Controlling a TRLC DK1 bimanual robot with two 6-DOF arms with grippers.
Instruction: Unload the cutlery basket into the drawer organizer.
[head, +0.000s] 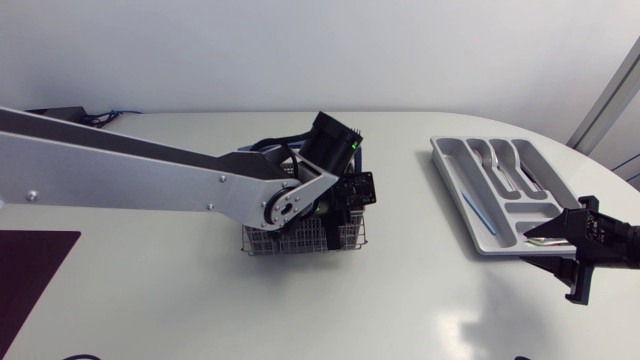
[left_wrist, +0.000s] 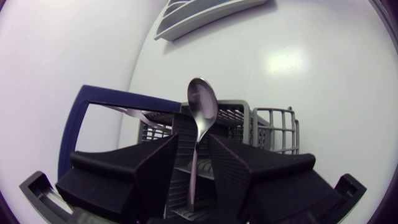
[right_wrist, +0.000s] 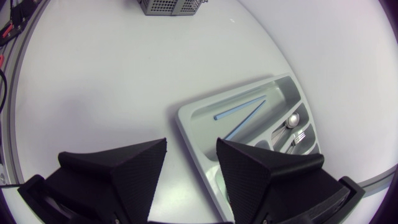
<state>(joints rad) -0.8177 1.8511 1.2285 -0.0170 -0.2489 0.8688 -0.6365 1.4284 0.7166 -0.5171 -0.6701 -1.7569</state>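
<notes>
Our white, glossy table (head: 400, 290) curves away at the frame's right. At centre sits the grey cutlery basket (head: 300, 240), with our left gripper (left_wrist: 193, 127) above it, open around a spoon (left_wrist: 202, 102) that stands bowl up in the basket. At right lies the drawer organizer (head: 455, 165), holding cutlery and two blue sticks (right_wrist: 239, 107). Our right gripper (right_wrist: 191, 146) hangs released over its near corner.

V. bright, soft shadows, glare on table (left_wrist: 283, 62)
</notes>
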